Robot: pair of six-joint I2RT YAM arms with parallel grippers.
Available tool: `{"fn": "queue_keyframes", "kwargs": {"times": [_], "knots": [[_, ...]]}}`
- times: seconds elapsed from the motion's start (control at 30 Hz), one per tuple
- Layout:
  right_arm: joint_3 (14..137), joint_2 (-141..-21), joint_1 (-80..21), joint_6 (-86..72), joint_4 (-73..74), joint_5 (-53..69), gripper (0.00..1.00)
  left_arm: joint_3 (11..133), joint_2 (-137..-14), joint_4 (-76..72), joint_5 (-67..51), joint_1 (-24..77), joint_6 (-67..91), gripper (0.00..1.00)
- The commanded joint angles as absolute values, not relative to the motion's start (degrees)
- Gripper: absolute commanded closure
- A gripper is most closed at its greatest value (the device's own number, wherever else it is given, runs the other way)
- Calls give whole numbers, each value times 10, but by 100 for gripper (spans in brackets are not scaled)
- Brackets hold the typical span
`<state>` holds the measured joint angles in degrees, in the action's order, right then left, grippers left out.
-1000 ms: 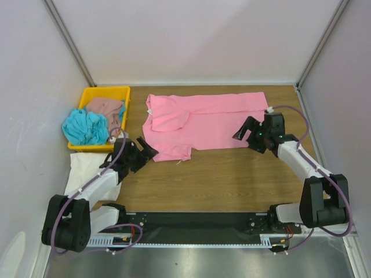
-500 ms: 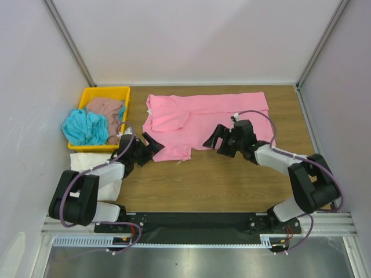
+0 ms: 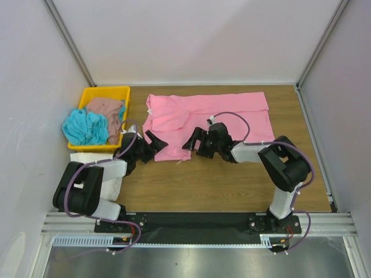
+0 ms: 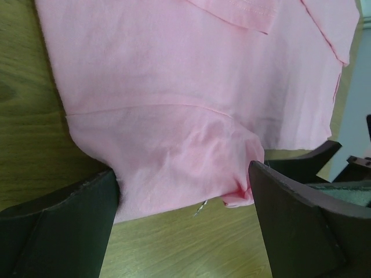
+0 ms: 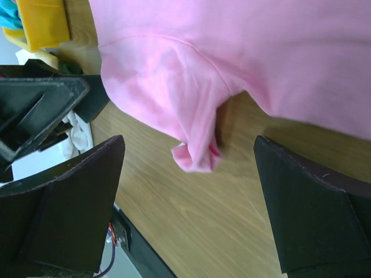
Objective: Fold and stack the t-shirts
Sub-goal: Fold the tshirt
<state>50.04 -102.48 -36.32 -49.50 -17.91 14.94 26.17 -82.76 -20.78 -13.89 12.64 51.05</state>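
The bright pink t-shirt (image 3: 214,119) lies across the table with its far side and far sleeve folded in, and its lower left sleeve (image 3: 174,152) pointing toward the near edge. My left gripper (image 3: 155,142) is open at the sleeve's left edge. In the left wrist view the sleeve hem (image 4: 174,185) lies between the fingers (image 4: 58,231). My right gripper (image 3: 195,142) is open at the sleeve's right side, and its view shows the bunched sleeve corner (image 5: 197,153) just ahead. The turquoise shirt (image 3: 84,127) and the brown-pink shirt (image 3: 105,107) sit in the tray. The cream-white shirt (image 3: 80,168) lies under my left arm.
The yellow plastic tray (image 3: 107,91) stands at the far left against the left wall. White walls close the table on the left, back and right. Bare wood (image 3: 220,179) lies between the pink shirt and the black rail at the near edge.
My right gripper has swung left along the shirt's near edge, from its right end to the lower left sleeve. My left gripper has moved right, up to the sleeve. Both stay open.
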Motion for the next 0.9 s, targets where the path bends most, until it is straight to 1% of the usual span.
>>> {"fn": "queue_keyframes", "kwargs": {"times": [0.0, 0.37, 0.57, 0.7, 0.87], "knots": [[530, -1064, -377, -506, -230, 135, 2, 233, -816, -210, -156, 132, 508, 5], [526, -1081, -421, -549, -272, 146, 5, 181, -777, -250, -183, 134, 535, 6], [513, -1078, -439, -572, -294, 154, 12, 163, -722, -225, -179, 138, 539, 6], [502, -1056, -443, -593, -290, 154, 22, 156, -671, -204, -171, 137, 536, 6], [494, -1027, -460, -581, -266, 127, 25, 154, -638, -185, -158, 137, 528, 6]]}}
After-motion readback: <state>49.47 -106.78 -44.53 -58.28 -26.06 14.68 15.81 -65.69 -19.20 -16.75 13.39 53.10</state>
